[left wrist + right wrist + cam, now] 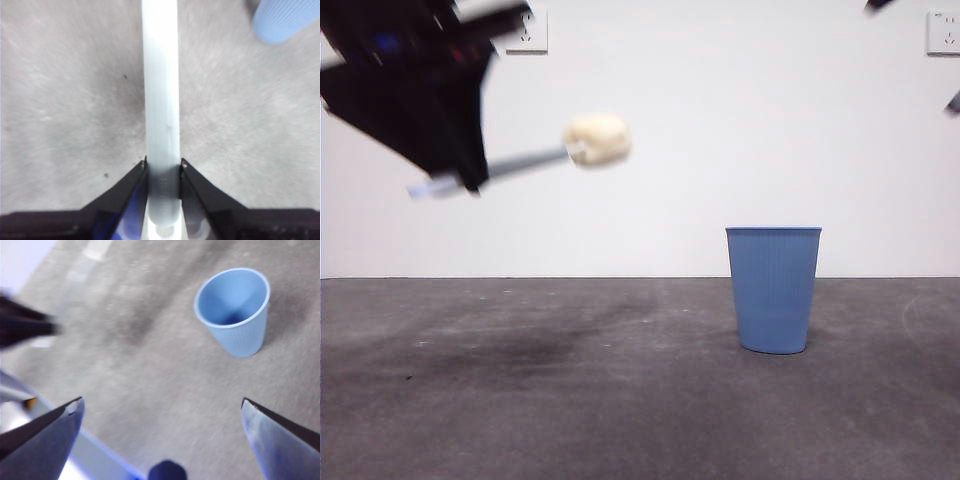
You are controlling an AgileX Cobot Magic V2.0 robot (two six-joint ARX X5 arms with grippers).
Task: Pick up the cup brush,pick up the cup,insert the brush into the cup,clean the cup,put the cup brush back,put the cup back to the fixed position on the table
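Observation:
My left gripper [470, 180] is high at the left of the front view, shut on the cup brush [535, 158] by its grey handle. The cream-yellow sponge head [597, 139] points right, well above the table. In the left wrist view the handle [160, 100] runs straight out between the closed jaws of my left gripper [162, 165]. The blue ribbed cup [773, 288] stands upright and empty on the table [570, 400], right of centre. It also shows in the right wrist view [234, 310]. My right gripper [162, 407] is open, high above the table and apart from the cup.
A white wall with two sockets [527, 32] stands behind the table. A dark smudge [540, 350] marks the table left of the cup. The right arm shows as a black tip [880, 5] at the top right corner. A pale table edge strip [95, 450] shows in the right wrist view.

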